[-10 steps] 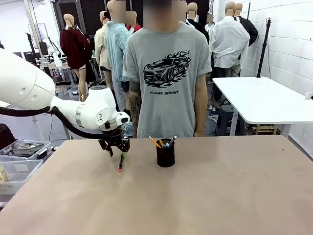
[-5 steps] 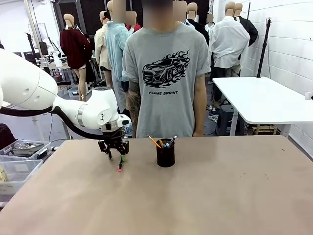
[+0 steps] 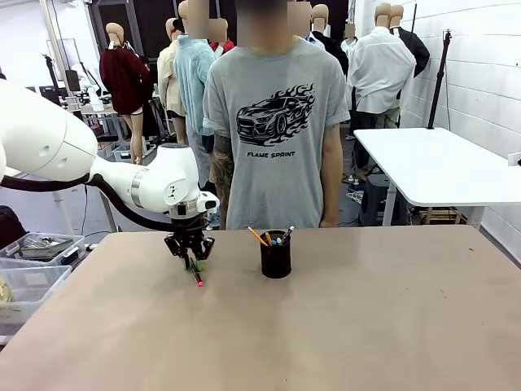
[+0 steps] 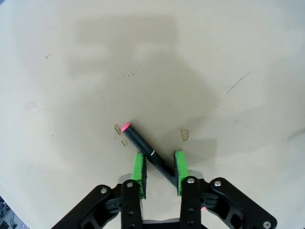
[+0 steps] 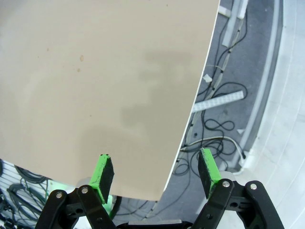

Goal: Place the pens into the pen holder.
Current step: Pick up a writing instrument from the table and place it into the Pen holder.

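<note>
A black pen with pink ends (image 4: 143, 143) lies slanted on the tan table between my left gripper's (image 4: 158, 157) green pads, and both pads touch it. From the front, my left gripper (image 3: 194, 265) points down at the table left of the pen holder, and the pen's pink tip (image 3: 198, 283) sticks out below it. The pen holder (image 3: 276, 259), a black mesh cup, stands mid-table with pens (image 3: 259, 237) leaning out of its top. My right gripper (image 5: 155, 174) hangs open over the table's edge with nothing between its fingers.
A person in a grey T-shirt (image 3: 277, 122) stands at the far side of the table (image 3: 342, 326). Plastic bins (image 3: 32, 269) sit off the table's left edge. In the right wrist view, cables (image 5: 224, 129) lie on the floor beyond the table edge.
My left gripper has come down and narrowed around the black pen. The pen has turned from nearly straight to slanted.
</note>
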`<state>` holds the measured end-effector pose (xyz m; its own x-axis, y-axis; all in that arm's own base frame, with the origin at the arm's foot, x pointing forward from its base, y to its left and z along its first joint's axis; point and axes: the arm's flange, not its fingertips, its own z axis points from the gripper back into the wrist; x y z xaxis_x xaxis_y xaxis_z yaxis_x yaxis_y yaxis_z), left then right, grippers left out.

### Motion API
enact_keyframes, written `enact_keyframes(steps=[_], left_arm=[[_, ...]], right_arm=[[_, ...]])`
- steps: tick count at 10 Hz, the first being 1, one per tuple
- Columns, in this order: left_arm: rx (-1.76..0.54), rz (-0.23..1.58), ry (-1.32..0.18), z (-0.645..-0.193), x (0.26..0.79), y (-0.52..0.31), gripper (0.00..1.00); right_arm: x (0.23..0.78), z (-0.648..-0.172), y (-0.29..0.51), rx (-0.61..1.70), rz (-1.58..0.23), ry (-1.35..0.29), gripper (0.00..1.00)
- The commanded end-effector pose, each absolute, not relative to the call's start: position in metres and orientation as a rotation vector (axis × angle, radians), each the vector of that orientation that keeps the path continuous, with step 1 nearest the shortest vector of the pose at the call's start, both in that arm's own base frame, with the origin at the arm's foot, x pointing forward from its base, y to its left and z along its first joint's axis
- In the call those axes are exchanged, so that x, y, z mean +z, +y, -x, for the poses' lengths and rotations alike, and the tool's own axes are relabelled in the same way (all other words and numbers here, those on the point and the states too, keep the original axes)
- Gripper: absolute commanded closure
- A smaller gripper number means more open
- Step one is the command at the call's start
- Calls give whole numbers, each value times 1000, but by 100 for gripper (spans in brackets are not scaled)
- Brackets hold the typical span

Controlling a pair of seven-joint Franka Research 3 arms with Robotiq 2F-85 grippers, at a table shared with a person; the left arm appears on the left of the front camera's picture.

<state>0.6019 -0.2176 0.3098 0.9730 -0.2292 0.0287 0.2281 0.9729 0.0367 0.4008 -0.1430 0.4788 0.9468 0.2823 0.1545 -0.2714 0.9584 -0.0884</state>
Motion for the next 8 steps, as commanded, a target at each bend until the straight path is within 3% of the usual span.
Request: enact_keyframes(steps=[1,6,8], left_arm=[[-237,-67,-23,-609,309,-218,100],[-263,-43,-4,-605,316,-215,100],[-391,136,-32,-590,349,-201,100]], right_arm=[[477,-400,-144,284,101,-164,11],[477,-400,-144,284,101,-164,11],[477,-400,-144,284,101,-164,11]])
